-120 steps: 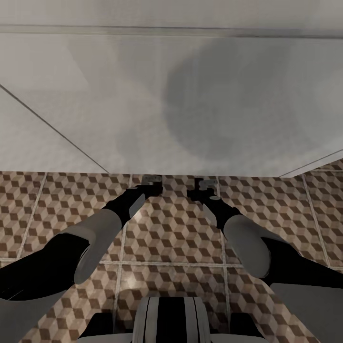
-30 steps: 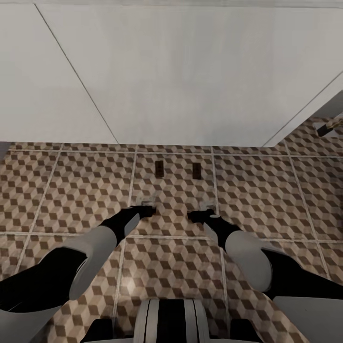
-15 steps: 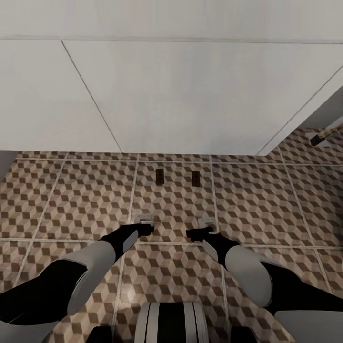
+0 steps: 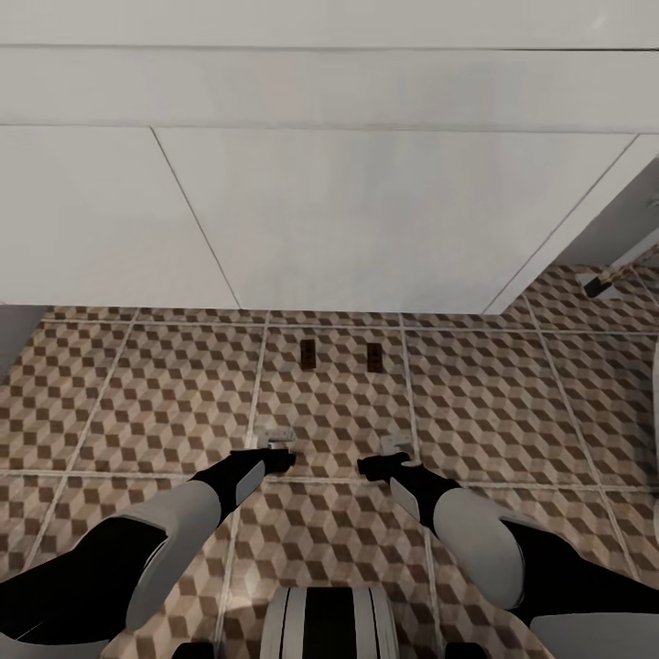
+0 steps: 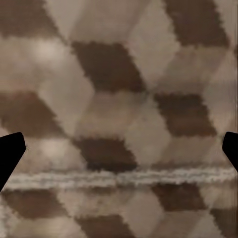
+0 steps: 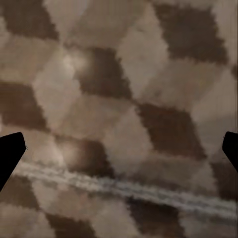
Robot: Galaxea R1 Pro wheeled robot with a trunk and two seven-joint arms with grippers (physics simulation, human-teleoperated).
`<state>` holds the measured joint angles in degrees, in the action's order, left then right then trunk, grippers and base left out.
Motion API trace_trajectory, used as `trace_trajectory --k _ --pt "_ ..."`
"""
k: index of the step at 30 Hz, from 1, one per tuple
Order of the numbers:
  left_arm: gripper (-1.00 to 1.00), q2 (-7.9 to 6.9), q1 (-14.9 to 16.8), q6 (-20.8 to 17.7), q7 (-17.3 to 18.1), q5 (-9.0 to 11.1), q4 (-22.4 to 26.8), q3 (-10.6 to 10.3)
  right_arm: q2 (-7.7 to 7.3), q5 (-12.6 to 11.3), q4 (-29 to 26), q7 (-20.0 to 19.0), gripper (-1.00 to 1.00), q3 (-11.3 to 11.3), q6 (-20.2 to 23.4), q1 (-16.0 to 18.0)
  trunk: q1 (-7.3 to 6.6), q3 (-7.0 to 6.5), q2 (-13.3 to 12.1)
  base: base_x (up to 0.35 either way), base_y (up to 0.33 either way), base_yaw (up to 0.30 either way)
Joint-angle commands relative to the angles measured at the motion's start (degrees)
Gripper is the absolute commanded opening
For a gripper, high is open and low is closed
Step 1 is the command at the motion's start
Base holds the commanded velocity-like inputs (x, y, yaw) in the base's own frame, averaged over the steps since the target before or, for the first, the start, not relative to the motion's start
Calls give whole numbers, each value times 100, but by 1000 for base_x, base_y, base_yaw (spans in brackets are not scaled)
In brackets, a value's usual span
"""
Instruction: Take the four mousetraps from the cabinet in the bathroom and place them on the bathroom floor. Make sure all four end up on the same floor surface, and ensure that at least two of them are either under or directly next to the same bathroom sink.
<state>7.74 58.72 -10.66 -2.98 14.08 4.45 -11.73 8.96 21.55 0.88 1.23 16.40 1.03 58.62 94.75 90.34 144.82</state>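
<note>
A grey wall (image 4: 14, 339) edge shows at nine o'clock; a dark-ended object with a pale handle (image 4: 609, 279) lies at two o'clock, too small to identify; white rim (image 4: 655, 412) at three

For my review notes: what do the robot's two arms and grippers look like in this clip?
Both arms match: black upper sections, a smooth rounded light-grey forearm shell, then a slim black wrist. The left gripper and right gripper have black bodies with small pale-grey jaws. In the wrist views the finger tips show as plain black shapes. No cables or markings are visible. Between the arms sits a white trunk with black stripes.
</note>
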Motion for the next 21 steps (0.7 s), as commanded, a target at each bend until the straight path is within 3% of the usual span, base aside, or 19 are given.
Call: trace_trajectory --k 1,21 --pt "100 -1 -1 -33 -28 60 12 -49 0 60 8 14 100 48 11 4 -3 -20 0 0 0 0" --pt "100 -1 -1 -33 -35 56 12 -49 0 62 8 12 100 48 11 1 -55 -463 -27 0 0 0"
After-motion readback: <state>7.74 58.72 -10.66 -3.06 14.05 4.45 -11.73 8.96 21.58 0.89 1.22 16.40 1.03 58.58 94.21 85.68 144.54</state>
